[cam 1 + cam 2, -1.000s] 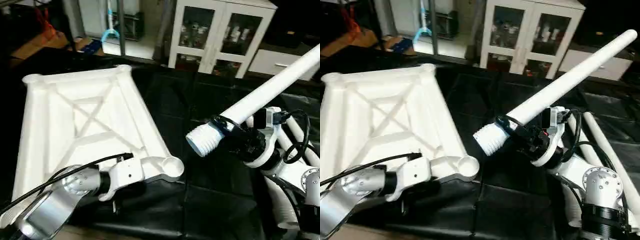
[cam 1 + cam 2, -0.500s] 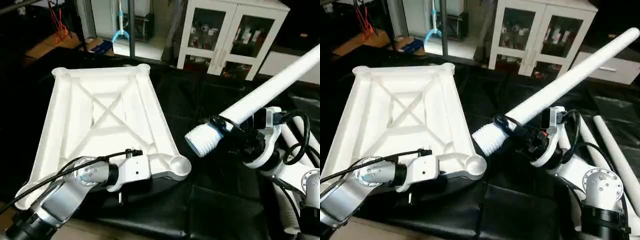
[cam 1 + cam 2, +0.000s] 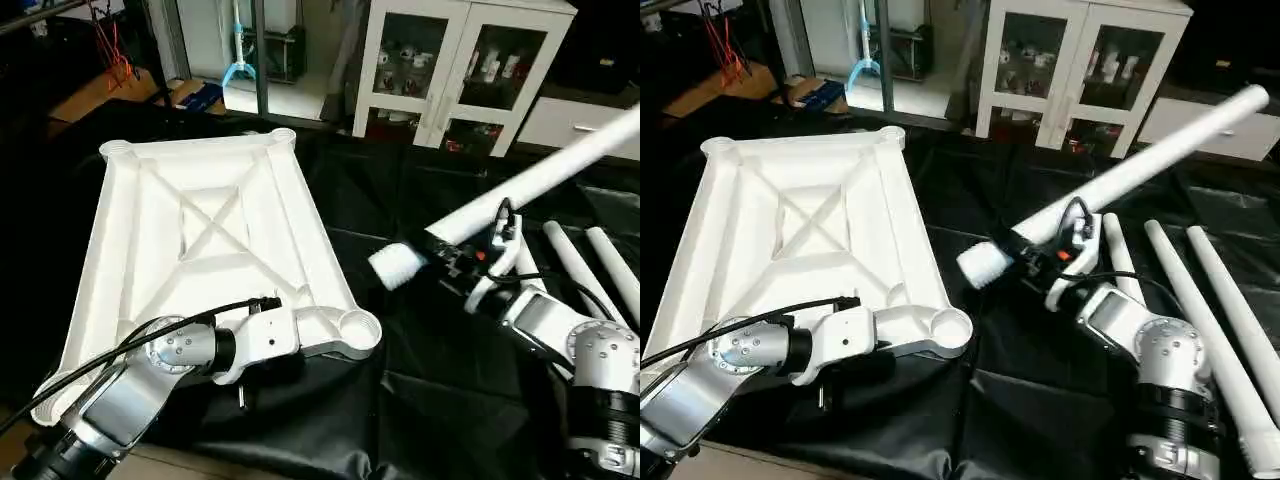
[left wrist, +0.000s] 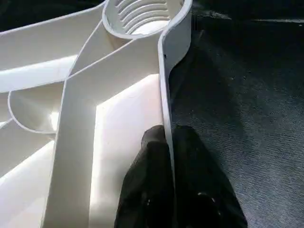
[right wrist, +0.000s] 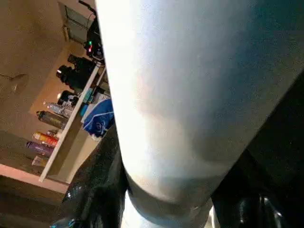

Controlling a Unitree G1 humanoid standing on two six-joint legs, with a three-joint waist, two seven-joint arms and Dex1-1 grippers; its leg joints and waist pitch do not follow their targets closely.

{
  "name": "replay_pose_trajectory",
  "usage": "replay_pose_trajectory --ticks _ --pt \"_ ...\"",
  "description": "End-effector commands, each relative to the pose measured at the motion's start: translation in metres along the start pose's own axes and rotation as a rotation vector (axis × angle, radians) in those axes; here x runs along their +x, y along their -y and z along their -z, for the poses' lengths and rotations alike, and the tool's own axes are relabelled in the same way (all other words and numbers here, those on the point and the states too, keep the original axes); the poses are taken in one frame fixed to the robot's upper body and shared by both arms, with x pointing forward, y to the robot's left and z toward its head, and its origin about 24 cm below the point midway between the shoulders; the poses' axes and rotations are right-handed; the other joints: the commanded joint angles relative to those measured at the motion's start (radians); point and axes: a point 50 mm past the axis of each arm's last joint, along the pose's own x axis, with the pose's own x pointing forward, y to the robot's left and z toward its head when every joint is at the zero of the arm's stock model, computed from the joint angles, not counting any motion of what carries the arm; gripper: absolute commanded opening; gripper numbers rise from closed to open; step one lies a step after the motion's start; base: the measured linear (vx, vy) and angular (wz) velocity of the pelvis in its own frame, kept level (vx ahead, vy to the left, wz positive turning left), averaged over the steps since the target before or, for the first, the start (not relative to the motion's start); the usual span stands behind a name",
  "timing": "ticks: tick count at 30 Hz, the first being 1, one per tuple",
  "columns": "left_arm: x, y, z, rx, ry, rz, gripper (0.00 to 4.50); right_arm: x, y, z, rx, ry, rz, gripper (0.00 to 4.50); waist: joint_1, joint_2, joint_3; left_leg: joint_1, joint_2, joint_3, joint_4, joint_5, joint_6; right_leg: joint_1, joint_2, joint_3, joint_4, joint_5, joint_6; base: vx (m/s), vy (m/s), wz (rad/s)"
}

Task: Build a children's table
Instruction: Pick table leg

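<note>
While tabletop (image 3: 200, 240) lies ribs-up on worktop (image 3: 420, 390):
Left end effector (image 4: 167, 142): pinching tabletop wall.
Right end effector (image 3: 1035, 250): clamped around leg (image 3: 1120, 180).

smooth white plastic tabletop (image 3: 200, 230) and leg (image 3: 520, 185); matt black woven cloth cover (image 4: 247, 95); silver metal forearm (image 3: 120, 400).

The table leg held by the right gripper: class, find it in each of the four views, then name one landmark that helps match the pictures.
Left eye: held leg, centre to upper right.
Right eye: centre to upper right.
Left wrist: none.
Right wrist: close up.
Landmark: tabletop, also in the left wrist view.
</note>
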Motion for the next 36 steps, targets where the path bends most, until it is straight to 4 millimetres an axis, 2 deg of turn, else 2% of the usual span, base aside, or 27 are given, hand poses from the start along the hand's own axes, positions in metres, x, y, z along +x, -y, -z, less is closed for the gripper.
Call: replay_pose_trajectory --ticks 1,7,8,9,12,14,16,18,21,22,23,25,29,33,34,36 --pt "0.01 0.01 0.007 -0.074 0.023 0.015 0.04 0.0 -0.002 -0.004 -0.002 0.014 0.003 1.86 -0.004 -0.022 -0.035 0.007 0.069 -0.02 -0.09 -0.108 0.012 0.024 -0.06 0.032 -0.073 -0.245 -0.182 0.0 0.0 0.0" --pt "0.01 0.011 0.007 -0.077 0.025 0.016 0.04 0.001 -0.004 -0.006 0.005 0.013 0.01 1.86 -0.001 -0.027 -0.034 0.01 0.069 -0.012 -0.092 -0.126 0.017 0.02 -0.058 0.033 -0.08 -0.293 -0.167 0.0 0.0 0.0" --pt "0.01 0.011 0.006 -0.076 0.031 0.017 0.04 0.002 -0.008 -0.004 -0.1 -0.023 0.012 1.86 0.0 -0.026 -0.034 0.012 0.071 -0.011 -0.093 -0.125 0.018 0.019 -0.058 0.032 -0.079 -0.293 -0.165 0.0 0.0 0.0" --pt "0.01 0.011 0.006 -0.076 0.031 0.017 0.04 0.002 -0.008 -0.004 -0.1 -0.023 0.012 1.86 0.0 -0.026 -0.034 0.012 0.071 -0.01 -0.092 -0.125 0.019 0.018 -0.057 0.031 -0.079 -0.291 -0.164 0.0 0.0 0.0" --pt "0.011 0.011 0.002 -0.074 0.053 0.025 0.04 0.008 -0.017 0.01 -0.459 -0.153 0.03 1.86 0.003 -0.029 -0.032 0.009 0.074 -0.007 -0.091 -0.116 0.018 0.019 -0.058 0.031 -0.079 -0.281 -0.14 0.0 0.0 0.0" --pt "0.013 0.012 -0.001 -0.069 0.064 0.034 0.04 0.013 -0.021 0.02 -0.579 -0.217 -0.001 1.86 0.002 -0.029 -0.032 0.006 0.076 -0.01 -0.092 -0.136 0.022 0.018 -0.062 0.032 -0.08 -0.3 -0.135 0.0 0.0 0.0" --pt "0.015 0.013 -0.002 -0.063 0.066 0.042 0.04 0.015 -0.022 0.025 -0.611 -0.248 -0.019 1.86 0.0 -0.029 -0.031 0.008 0.076 -0.011 -0.093 -0.146 0.028 0.018 -0.062 0.034 -0.081 -0.309 -0.138 0.0 0.0 0.0" --pt "0.015 0.014 -0.003 -0.061 0.064 0.045 0.04 0.014 -0.021 0.026 -0.62 -0.267 -0.02 1.86 0.003 -0.032 -0.031 0.015 0.077 -0.008 -0.091 -0.143 0.036 0.012 -0.06 0.034 -0.082 -0.295 -0.151 0.0 0.0 0.0" --pt "0.015 0.014 -0.003 -0.062 0.062 0.047 0.04 0.012 -0.02 0.026 -0.595 -0.28 -0.036 1.86 0.003 -0.033 -0.034 0.01 0.077 -0.008 -0.091 -0.105 0.047 0.02 -0.058 0.032 -0.072 -0.223 -0.169 0.0 0.0 0.0" --pt "0.015 0.015 -0.003 -0.062 0.06 0.049 0.04 0.011 -0.02 0.027 -0.573 -0.298 -0.052 1.86 0.002 -0.039 -0.034 0.01 0.077 -0.007 -0.09 -0.099 0.054 0.021 -0.058 0.031 -0.071 -0.207 -0.174 0.0 0.0 0.0" --pt "0.015 0.015 -0.003 -0.062 0.06 0.049 0.04 0.01 -0.02 0.028 -0.573 -0.301 -0.054 1.86 0.004 -0.037 -0.034 0.011 0.076 -0.006 -0.089 -0.093 0.061 0.022 -0.059 0.032 -0.07 -0.193 -0.181 0.0 0.0 0.0" --pt "0.015 0.015 -0.003 -0.06 0.058 0.052 0.04 0.007 -0.016 0.031 -0.578 -0.347 -0.067 1.86 0.004 -0.038 -0.033 0.01 0.077 -0.006 -0.088 -0.102 0.067 0.023 -0.061 0.032 -0.071 -0.2 -0.187 0.0 0.0 0.0" --pt "0.016 0.015 -0.003 -0.059 0.056 0.055 0.04 0.007 -0.007 0.033 -0.603 -0.389 -0.052 1.86 0.001 -0.041 -0.032 0.009 0.076 -0.007 -0.088 -0.121 0.057 0.023 -0.062 0.033 -0.075 -0.237 -0.185 0.0 0.0 0.0" --pt "0.015 0.015 -0.003 -0.058 0.054 0.057 0.04 0.007 0.001 0.035 -0.638 -0.444 -0.025 1.86 0.003 -0.041 -0.035 0.011 0.078 -0.007 -0.085 -0.095 0.066 0.024 -0.062 0.032 -0.069 -0.194 -0.197 0.0 0.0 0.0" --pt "0.015 0.015 -0.003 -0.058 0.053 0.057 0.04 0.007 0.002 0.035 -0.644 -0.448 -0.022 1.86 0.003 -0.047 -0.036 0.01 0.077 -0.006 -0.084 -0.081 0.072 0.025 -0.061 0.031 -0.066 -0.181 -0.201 0.0 0.0 0.0" --pt "0.015 0.015 -0.003 -0.058 0.052 0.058 0.04 0.007 0.003 0.035 -0.651 -0.451 -0.014 1.86 0.003 -0.045 -0.036 0.011 0.077 -0.005 -0.083 -0.07 0.081 0.025 -0.061 0.031 -0.066 -0.164 -0.207 0.0 0.0 0.0"
